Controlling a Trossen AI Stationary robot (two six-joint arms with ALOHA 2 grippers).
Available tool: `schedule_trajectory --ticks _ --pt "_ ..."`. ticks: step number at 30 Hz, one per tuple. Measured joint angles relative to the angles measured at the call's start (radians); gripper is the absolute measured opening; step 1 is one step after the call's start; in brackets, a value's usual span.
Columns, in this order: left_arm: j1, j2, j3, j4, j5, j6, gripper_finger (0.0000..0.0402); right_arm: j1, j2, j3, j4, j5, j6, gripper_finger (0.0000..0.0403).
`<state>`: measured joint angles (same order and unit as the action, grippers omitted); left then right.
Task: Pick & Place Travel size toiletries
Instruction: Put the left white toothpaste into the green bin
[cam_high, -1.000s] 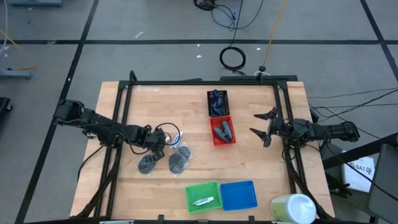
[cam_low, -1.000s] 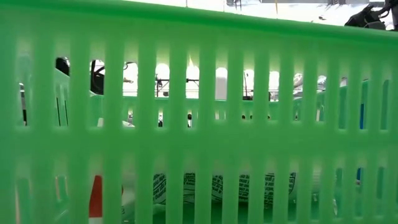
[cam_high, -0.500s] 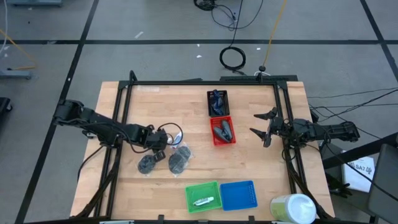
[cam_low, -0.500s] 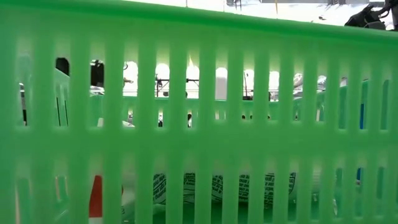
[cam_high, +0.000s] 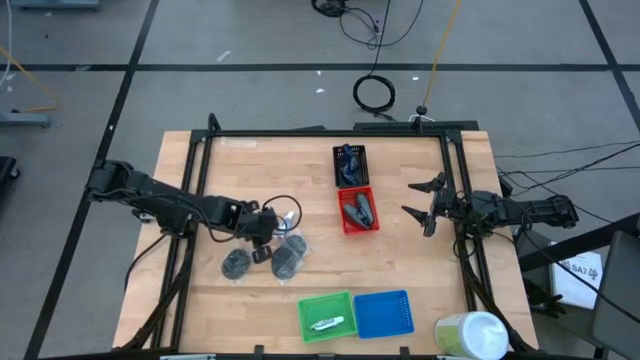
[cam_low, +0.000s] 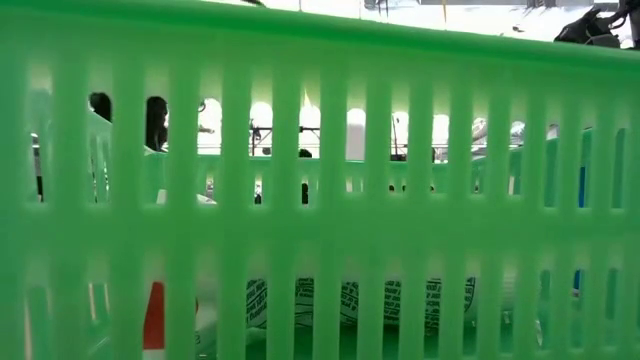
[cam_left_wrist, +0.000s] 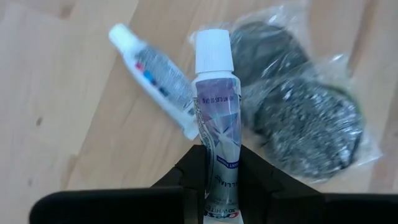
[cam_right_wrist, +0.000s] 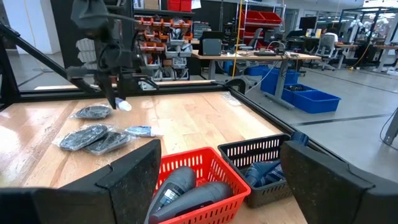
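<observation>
Above table (cam_high: 200, 160), gripped tube (cam_left_wrist: 216, 106) cap-forward, lengthwise.

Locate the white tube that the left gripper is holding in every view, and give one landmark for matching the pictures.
High view: too small to make out; the left gripper sits left of centre, above the wrapped pads.
Low view: not in it; the green basket fills the picture.
Left wrist view: held tube at centre, cap pointing away.
Right wrist view: held tube, upper left, hanging cap-down.
Shared landmark: the wrapped pads.
</observation>
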<state>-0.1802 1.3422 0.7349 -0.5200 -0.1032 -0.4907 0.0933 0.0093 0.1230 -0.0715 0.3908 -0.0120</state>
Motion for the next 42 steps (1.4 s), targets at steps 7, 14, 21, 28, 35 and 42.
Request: schedule_trajectory --ticks 7,14,21,28,35,42 --pt "-0.013 0.0 0.041 0.053 0.012 0.079 0.0058 0.0 0.0 0.0 0.0 0.0 0.0 0.0318" --pt "-0.054 0.0 0.042 0.163 0.06 0.169 0.0058 0.0 0.0 0.0 0.0 0.0 0.0 0.0318" --pt "-0.093 -0.001 0.026 0.261 0.084 0.228 0.0058 0.0 0.0 0.0 0.0 0.0 0.0 0.0318" --pt "-0.122 -0.031 -0.096 0.563 0.168 0.253 0.0058 0.0 0.0 0.0 0.0 0.0 0.0 0.0318" --pt "-0.199 -0.032 -0.114 0.716 0.154 0.27 0.0034 0.0 0.0 0.0 0.0 0.0 0.0 0.0318" --pt "-0.291 -0.032 0.015 0.634 0.06 0.166 0.0008 0.0 0.0 0.0 0.0 0.0 0.0 0.0318"
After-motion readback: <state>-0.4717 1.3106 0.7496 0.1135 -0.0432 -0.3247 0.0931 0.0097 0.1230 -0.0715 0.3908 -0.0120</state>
